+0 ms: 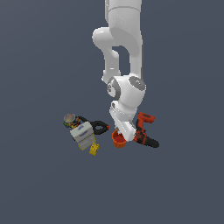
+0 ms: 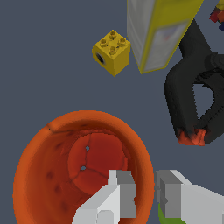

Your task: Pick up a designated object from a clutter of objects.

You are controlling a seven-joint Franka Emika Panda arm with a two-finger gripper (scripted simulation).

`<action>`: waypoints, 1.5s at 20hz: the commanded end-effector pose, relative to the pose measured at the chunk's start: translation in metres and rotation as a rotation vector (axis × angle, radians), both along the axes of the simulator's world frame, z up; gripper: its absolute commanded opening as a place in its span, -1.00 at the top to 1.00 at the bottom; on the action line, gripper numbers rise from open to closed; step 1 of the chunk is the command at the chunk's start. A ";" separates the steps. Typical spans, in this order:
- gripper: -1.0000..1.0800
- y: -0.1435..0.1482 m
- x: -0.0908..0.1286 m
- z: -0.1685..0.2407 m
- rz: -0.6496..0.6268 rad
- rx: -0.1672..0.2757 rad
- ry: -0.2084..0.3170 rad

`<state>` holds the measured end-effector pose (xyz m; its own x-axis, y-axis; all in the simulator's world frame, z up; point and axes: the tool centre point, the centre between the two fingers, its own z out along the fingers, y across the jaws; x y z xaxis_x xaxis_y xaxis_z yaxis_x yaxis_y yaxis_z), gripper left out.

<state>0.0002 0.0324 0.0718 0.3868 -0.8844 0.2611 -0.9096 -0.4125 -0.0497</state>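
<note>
The orange-red cup stands open side up between the box and the drill; in the wrist view the cup fills the lower part of the picture. My gripper straddles the cup's rim, one finger inside the cup and the other outside. The two fingers stand close together with only the cup wall between them, so the gripper is shut on the rim. A sliver of green shows just outside the rim under the outer finger; I cannot tell what it is. The cup sits low, near the floor.
A red-and-black drill lies right beside the cup, on the exterior view's right. On the exterior view's left lie a black-handled clamp, a white-yellow box, a can and a small yellow block.
</note>
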 end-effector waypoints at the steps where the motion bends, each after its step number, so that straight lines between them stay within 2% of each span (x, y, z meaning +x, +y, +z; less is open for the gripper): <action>1: 1.00 0.000 0.000 0.000 0.001 0.000 0.000; 9: 1.00 0.000 -0.001 0.002 -0.001 0.000 0.000; 16: 1.00 0.002 -0.007 0.020 -0.001 0.000 0.000; 23: 1.00 0.009 -0.021 0.057 0.001 0.000 0.000; 30: 1.00 0.017 -0.042 0.111 0.001 0.001 0.000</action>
